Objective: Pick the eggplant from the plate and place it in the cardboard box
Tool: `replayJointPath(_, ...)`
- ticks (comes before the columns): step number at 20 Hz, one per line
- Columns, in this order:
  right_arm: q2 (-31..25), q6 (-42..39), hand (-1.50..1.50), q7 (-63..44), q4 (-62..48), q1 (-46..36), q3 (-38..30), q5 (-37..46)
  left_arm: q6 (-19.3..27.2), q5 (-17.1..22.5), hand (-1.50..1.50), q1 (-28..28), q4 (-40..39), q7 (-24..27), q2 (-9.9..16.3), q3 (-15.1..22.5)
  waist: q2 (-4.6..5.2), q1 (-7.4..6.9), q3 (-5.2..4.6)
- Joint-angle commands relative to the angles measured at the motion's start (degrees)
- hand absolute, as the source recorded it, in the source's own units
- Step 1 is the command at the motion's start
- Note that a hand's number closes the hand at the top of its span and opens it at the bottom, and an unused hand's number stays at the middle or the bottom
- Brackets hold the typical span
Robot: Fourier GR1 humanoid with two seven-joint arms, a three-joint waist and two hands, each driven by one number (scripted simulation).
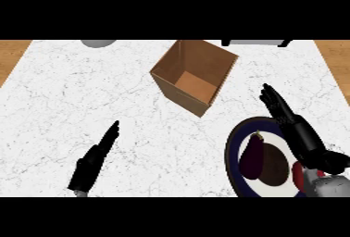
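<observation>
Spanning the whole view, the white marbled counter (82,102) carries the open cardboard box (195,76), turned at an angle, so a careless drop could strike its rim. Nearer, the plate (232,139) holds the eggplant (253,157), lying free beside the plate's dark brown centre. Over the plate's right side, the right robot hand (294,127) has straight, spread fingers; closing off-centre may roll the eggplant away. Resting at lower left, the left robot hand (96,159) is flat and idle.
</observation>
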State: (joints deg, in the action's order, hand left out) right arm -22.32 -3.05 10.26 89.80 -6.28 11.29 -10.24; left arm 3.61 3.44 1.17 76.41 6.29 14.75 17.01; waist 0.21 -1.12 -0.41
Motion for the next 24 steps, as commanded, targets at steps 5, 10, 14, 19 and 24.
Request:
replayJointPath(5,-6.65,14.44,-1.5,-10.23,10.35,-0.81,-16.8,0.81,0.96,-3.18,0.0,-7.84,6.94,2.93,7.79,-5.83,-2.1,5.32,0.16)
replayJointPath(10,-16.12,16.4,-1.5,-19.41,14.1,11.36,-21.06,8.49,-1.98,-1.84,0.0,-11.36,11.51,-0.38,9.58,-6.42,-1.07,4.57,0.33)
replayJointPath(14,-16.4,16.12,-1.5,-16.92,24.83,20.72,-17.61,17.28,-3.96,-1.34,0.0,-12.99,12.47,-2.98,10.28,-7.29,-0.6,2.85,0.37)
replayJointPath(19,-20.49,11.65,-1.5,-21.0,29.52,21.19,-14.45,24.47,-3.86,-2.08,0.0,-14.15,12.58,-3.31,7.76,-6.36,-0.33,1.76,0.35)
replayJointPath(24,-28.49,1.13,-1.5,-31.91,29.2,19.71,-10.72,27.08,-6.45,-1.48,0.0,-14.41,11.94,-2.51,9.15,-6.93,-0.1,0.51,0.29)
